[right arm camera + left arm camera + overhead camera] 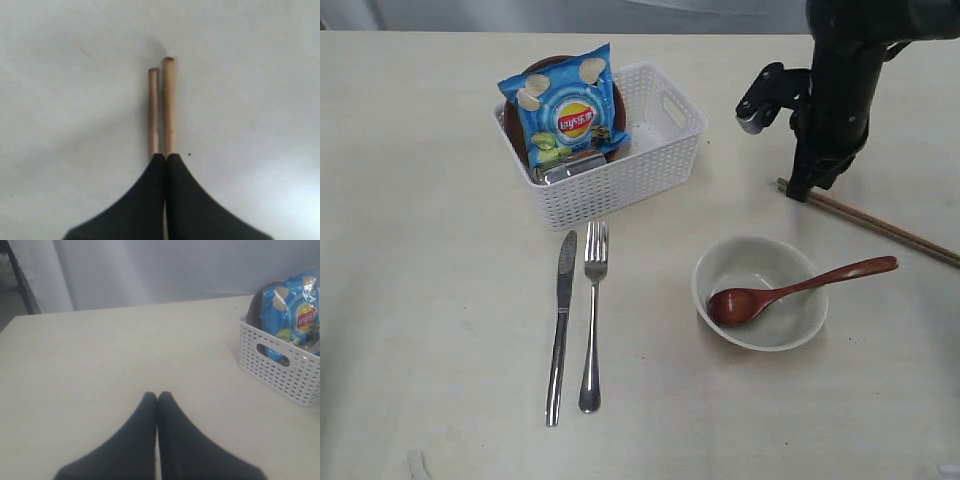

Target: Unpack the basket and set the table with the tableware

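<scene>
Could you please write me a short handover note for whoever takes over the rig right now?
Left gripper: shut, empty, over the table.
Right gripper: shut, tips at the end of the chopsticks, which lie flat on the table.
Done: knife and fork side by side in front of the basket; spoon in the bowl.
Left: plate and steel cup still in the basket with the chips bag.

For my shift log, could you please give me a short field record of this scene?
In basket: chips bag, plate, steel cup
On table: knife beside fork; spoon in bowl; chopsticks
Left gripper: shut, above table
Right gripper: shut, at chopsticks' end
</scene>
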Robot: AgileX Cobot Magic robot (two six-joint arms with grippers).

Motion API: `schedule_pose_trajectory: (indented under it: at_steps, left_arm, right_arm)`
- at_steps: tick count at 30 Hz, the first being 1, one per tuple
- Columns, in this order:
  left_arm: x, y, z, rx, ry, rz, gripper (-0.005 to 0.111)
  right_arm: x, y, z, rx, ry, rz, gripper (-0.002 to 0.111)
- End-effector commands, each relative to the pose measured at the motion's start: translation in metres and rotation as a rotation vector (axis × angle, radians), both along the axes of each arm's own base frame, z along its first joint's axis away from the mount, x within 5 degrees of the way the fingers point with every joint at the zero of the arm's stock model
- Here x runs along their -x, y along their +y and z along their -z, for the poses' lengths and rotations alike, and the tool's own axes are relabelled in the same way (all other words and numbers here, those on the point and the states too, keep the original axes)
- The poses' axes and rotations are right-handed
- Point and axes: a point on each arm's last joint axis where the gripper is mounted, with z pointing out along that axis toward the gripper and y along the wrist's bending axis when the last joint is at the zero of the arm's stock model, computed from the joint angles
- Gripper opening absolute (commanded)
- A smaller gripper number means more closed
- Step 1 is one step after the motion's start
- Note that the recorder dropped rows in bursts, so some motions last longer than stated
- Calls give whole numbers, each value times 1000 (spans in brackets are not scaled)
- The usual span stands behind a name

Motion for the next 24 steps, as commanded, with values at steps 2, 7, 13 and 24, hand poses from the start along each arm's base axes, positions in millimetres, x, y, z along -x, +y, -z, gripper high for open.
schedule_pose_trajectory:
  at_steps: [2, 7, 13, 24]
  left_arm:
    - [0, 0, 0, -1, -9, -2, 0]
    - [0, 0, 0, -1, -9, -2, 0]
    - [0, 0, 0, -1, -9, -2, 0]
    - [0, 0, 0, -1, -9, -2, 0]
  right_arm:
    - [4, -2, -24, -6, -43, 13, 0]
    - [4, -3, -20, -35, -28, 78, 0]
    - [-5, -17, -1, -40, -42, 205, 9]
    - [-12, -16, 23, -44, -44, 185, 32]
